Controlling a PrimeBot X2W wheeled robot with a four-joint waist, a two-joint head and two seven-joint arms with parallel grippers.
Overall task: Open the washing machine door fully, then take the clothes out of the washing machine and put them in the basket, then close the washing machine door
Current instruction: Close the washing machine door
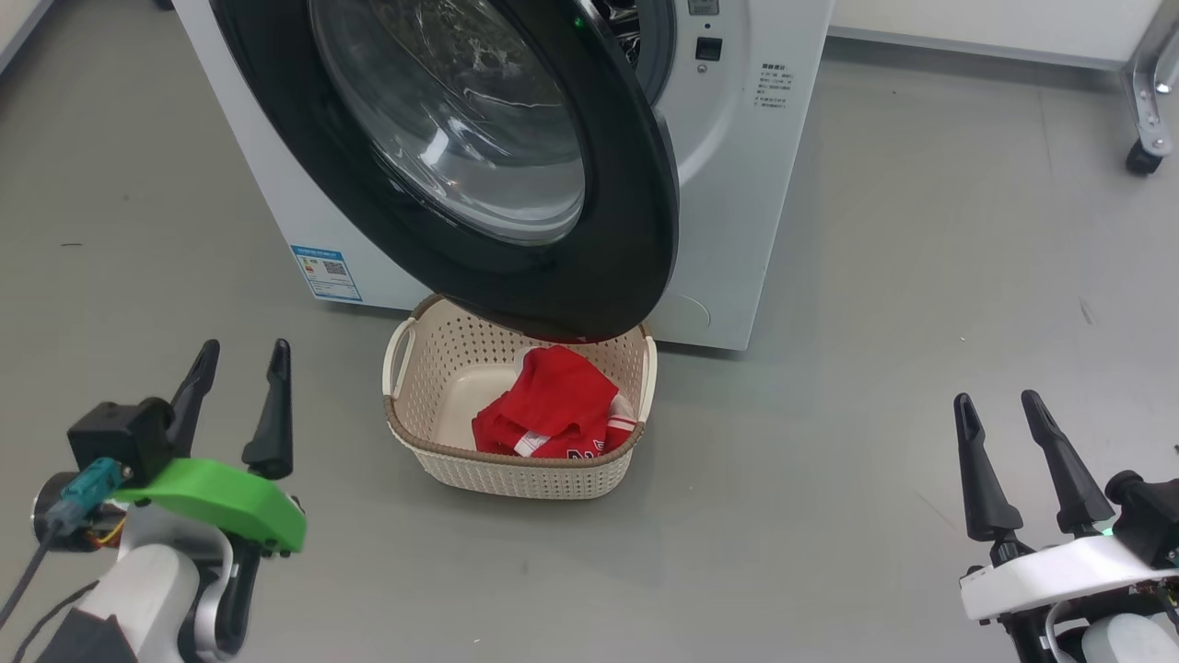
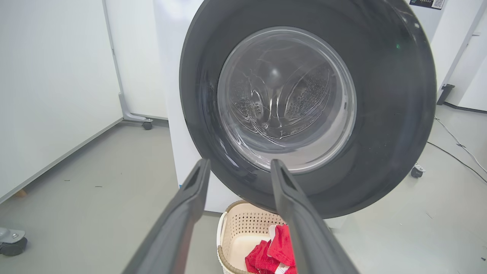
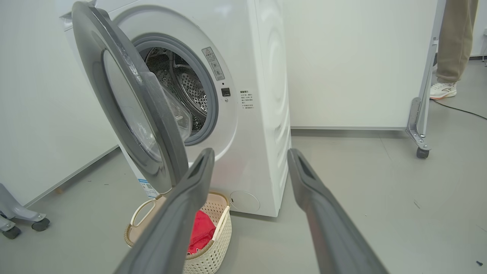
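head view: left gripper (image 1: 245,348) fingers spread, empty; right gripper (image 1: 996,398) likewise spread, empty. washing machine door (image 1: 636,230) part-swung, overhanging basket (image 1: 516,479) on floor just before washing machine (image 1: 737,184). red clothes (image 1: 553,405) in basket.
left wrist view: door glass faces camera.
right wrist view: door ajar, steel drum (image 3: 190,87) visible behind; person's leg (image 3: 452,45) upper right.

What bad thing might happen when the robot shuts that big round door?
The washing machine door hangs right over the basket, so swinging it shut might bump its rim or catch the red clothes. The door's black rim is glossy and curved, so the left gripper might slip while pushing it.
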